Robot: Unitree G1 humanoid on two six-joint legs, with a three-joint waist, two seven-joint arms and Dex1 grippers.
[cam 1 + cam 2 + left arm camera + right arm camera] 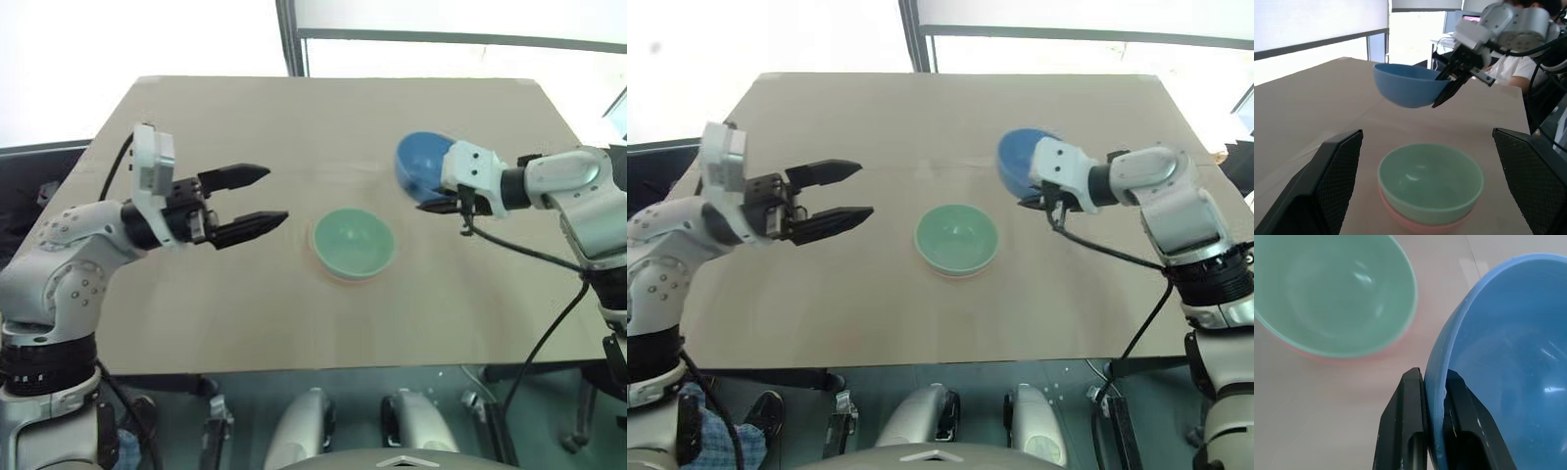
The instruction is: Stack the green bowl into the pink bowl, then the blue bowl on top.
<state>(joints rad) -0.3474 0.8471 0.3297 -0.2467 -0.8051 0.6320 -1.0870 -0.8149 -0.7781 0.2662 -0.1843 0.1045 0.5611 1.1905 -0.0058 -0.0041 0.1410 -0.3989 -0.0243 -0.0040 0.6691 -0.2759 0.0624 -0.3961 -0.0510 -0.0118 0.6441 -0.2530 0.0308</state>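
The right end effector (1434, 431) clamps the blue bowl (419, 162) by its thin, stiff rim, lifted beside the green bowl (353, 242) nested in the pink bowl (1415, 223); it looks light and slippery. The left end effector (257, 199) stands apart.

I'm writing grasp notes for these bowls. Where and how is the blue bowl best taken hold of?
By its thin rim, one finger inside and one outside the wall, coming from the side nearest the arm. The blue bowl is smooth, round and has no handle, so the lip is probably the only pinchable part. The right gripper holds it just so, lifted off the table.
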